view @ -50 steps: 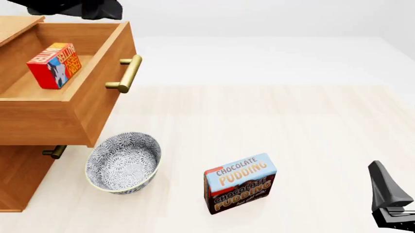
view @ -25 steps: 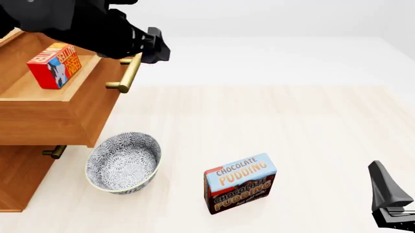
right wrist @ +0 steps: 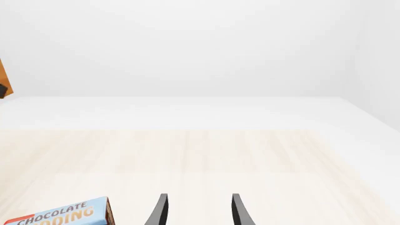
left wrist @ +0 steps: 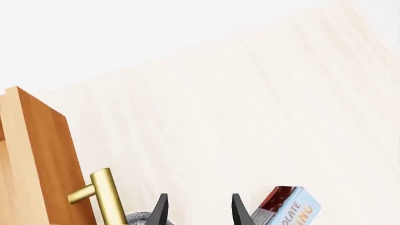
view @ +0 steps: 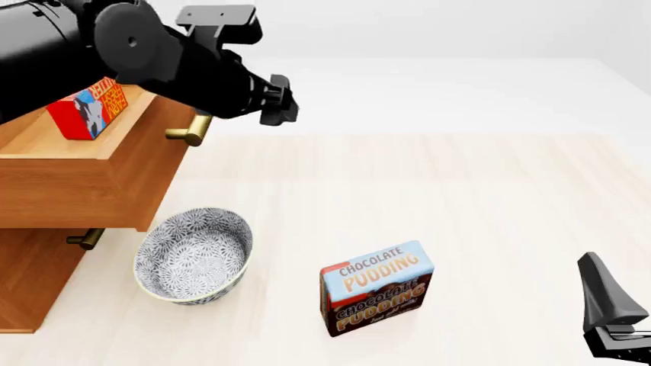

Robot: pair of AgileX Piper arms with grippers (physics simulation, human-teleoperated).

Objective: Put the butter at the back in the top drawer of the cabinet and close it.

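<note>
While the top drawer (view: pixel 97 179) stands pulled out of the cabinet (view: pixel 30 282), the principal hazard is judged to lie at its brass handle (view: pixel 190 131), which is located just beside and below the left gripper (left wrist: pixel 196 211). A glancing push against the handle's end, rather than a square push on the drawer front, could skew the drawer or let the fingers slip past; a hard shove could tip the upright box inside.

Item, butter (view: pixel 90 107): small red box with orange-yellow lettering and a blue patch on one face, standing upright inside the open drawer, behind the left arm and well back from its fingertips. It is partly hidden by the arm in the front view.

Item, left gripper: fingers parted, nothing held between them. Beyond its fingertips a patterned bowl (view: pixel 194 255) and the pudding box (view: pixel 376 288) are seen on the table.

Item, right gripper (right wrist: pixel 196 211): fingers parted and empty, held low at the near right edge, well apart from the cabinet, with the pudding box off to one side.

Closure of the drawer is judged outstanding.
</note>
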